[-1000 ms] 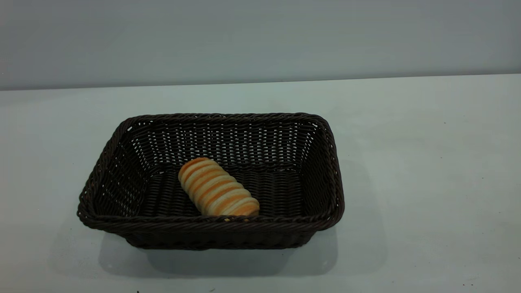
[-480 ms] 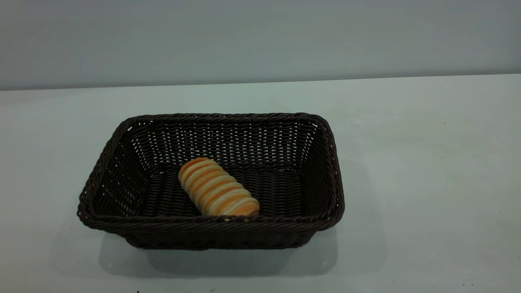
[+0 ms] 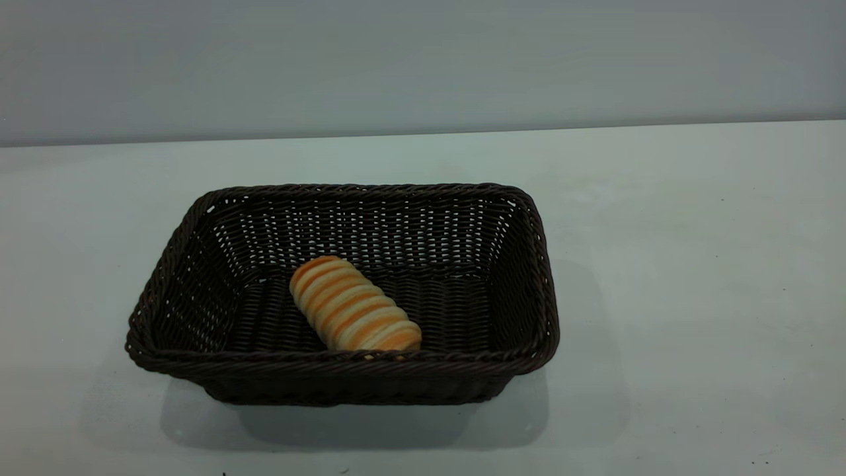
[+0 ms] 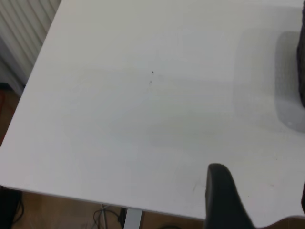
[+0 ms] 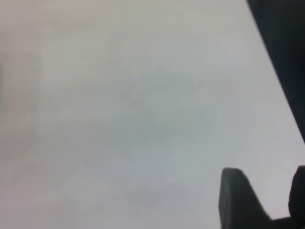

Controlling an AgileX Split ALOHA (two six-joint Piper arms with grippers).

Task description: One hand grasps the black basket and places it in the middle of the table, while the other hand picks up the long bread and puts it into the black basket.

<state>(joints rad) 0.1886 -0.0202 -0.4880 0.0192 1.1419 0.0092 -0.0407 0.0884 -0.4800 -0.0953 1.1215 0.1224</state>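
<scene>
The black basket (image 3: 344, 370) stands on the white table (image 3: 694, 277), a little left of centre in the exterior view. The long bread (image 3: 353, 305) lies inside it on the bottom, slanted, one end near the front wall. Neither arm shows in the exterior view. My left gripper (image 4: 259, 200) is open and empty above bare table near the table's edge; a dark sliver of the basket (image 4: 301, 62) shows far off. My right gripper (image 5: 269, 191) is open and empty over bare table, away from the basket.
In the left wrist view the table's edge (image 4: 95, 202) runs close by, with brown floor and a table leg (image 4: 131, 217) below it. In the right wrist view a dark area (image 5: 281, 57) lies beyond the table's edge. A grey wall (image 3: 423, 66) backs the table.
</scene>
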